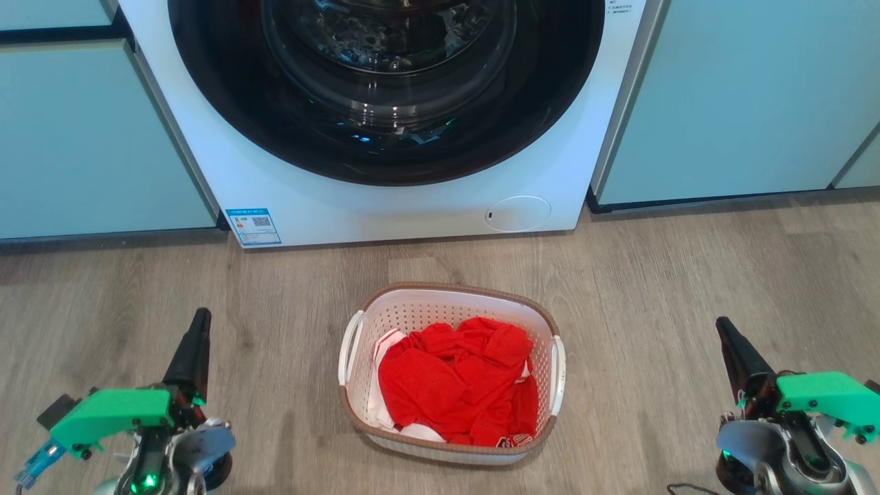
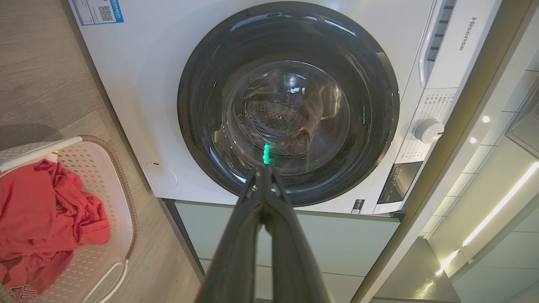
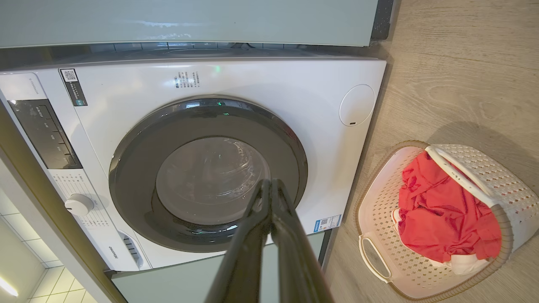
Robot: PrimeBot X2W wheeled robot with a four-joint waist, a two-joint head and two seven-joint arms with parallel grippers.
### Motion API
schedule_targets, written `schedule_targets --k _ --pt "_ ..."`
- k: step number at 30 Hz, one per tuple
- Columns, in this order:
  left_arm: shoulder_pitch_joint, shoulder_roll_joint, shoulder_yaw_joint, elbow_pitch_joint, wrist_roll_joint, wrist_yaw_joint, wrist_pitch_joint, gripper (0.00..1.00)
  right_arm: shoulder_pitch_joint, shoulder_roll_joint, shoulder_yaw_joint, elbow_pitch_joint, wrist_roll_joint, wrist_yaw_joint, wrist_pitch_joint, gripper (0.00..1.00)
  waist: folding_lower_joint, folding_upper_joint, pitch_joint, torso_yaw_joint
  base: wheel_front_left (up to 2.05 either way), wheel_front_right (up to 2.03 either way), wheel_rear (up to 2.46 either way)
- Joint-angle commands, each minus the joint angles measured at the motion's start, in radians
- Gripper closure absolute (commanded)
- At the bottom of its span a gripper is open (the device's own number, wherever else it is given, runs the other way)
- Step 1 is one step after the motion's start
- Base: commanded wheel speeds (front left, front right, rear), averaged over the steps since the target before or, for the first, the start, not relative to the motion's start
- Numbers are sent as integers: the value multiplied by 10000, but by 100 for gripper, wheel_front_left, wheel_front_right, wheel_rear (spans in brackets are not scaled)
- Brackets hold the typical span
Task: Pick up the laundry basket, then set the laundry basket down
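Left wrist view catches "Hisense" lettering (image 2: 467, 33) on the washing machine (image 2: 139, 84) as left gripper (image 2: 263, 172) and right gripper (image 1: 722, 328), both closed and empty, flank the laundry basket (image 1: 450, 294) of red clothing (image 1: 454, 385).

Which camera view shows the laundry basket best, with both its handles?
The head view: the laundry basket sits whole on the floor, seen from above, with both handles visible. The left wrist view cuts it off at the picture's edge. The right wrist view shows nearly all of it, sideways.
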Motion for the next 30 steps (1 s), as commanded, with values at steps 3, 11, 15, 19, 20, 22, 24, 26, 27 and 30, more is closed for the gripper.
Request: schedule_targets --k 3,11,15,19,20,22,24,26,27,30 --pt "-557 92 368 -291 100 -69 83 100 -477 -73 165 -307 -109 48 92 100 0 -1 0 0 0 0 0" --pt "-557 92 369 -291 100 -69 83 100 -477 -73 165 -307 -109 48 92 100 0 -1 0 0 0 0 0" --pt "-557 92 369 -291 100 -69 83 100 -477 -73 165 -307 -109 48 92 100 0 -1 0 0 0 0 0" --pt "-557 92 369 -291 100 -69 83 100 -477 -73 165 -307 -109 48 92 100 0 -1 0 0 0 0 0" --pt "-557 92 369 -291 100 -69 83 100 -477 -73 164 -307 -109 48 92 100 0 -1 0 0 0 0 0" --pt "-557 92 369 -291 100 -69 83 100 -477 -73 164 -307 -109 48 92 100 0 -1 0 0 0 0 0" --pt "-557 92 369 -291 100 -69 83 100 -477 -73 164 -307 -109 48 92 100 0 -1 0 0 0 0 0" --pt "-557 92 369 -291 100 -69 83 100 -477 -73 164 -307 -109 48 92 100 0 -1 0 0 0 0 0" --pt "-557 92 369 -291 100 -69 83 100 -477 -73 164 -307 -109 48 92 100 0 -1 0 0 0 0 0" --pt "-557 92 369 -291 100 -69 83 100 -477 -73 164 -307 -110 48 92 100 0 -1 0 0 0 0 0"
